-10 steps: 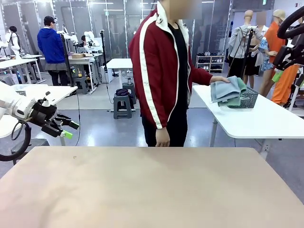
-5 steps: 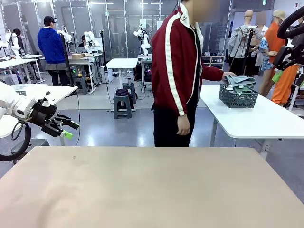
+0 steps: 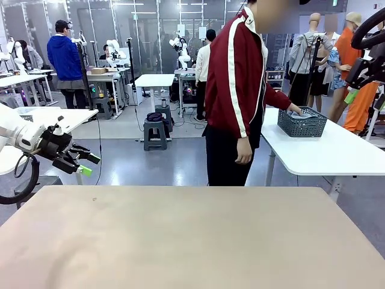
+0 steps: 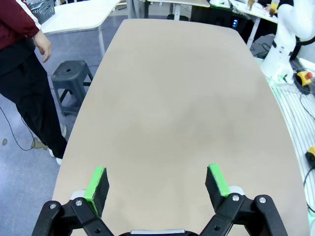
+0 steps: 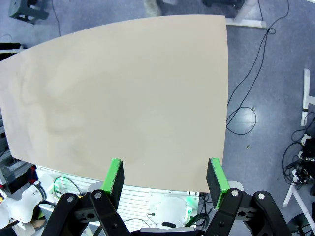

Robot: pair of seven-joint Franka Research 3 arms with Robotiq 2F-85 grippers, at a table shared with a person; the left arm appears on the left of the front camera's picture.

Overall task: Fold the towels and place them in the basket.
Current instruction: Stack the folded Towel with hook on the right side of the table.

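Towels have gone down into the basket (image 3: 302,123) on the white side table (image 3: 337,153) since a second ago; person's hand (image 3: 295,109) now rests at the basket's near rim. I see the left gripper (image 3: 86,164) wide open and empty, parked well left of the basket. Right gripper (image 5: 166,178) is open too, holding nothing, high above the beige table (image 5: 123,88). My guess: both wait for a handover.

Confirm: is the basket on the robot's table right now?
No. The basket sits on a white side table behind it, with the person's hand at its rim.
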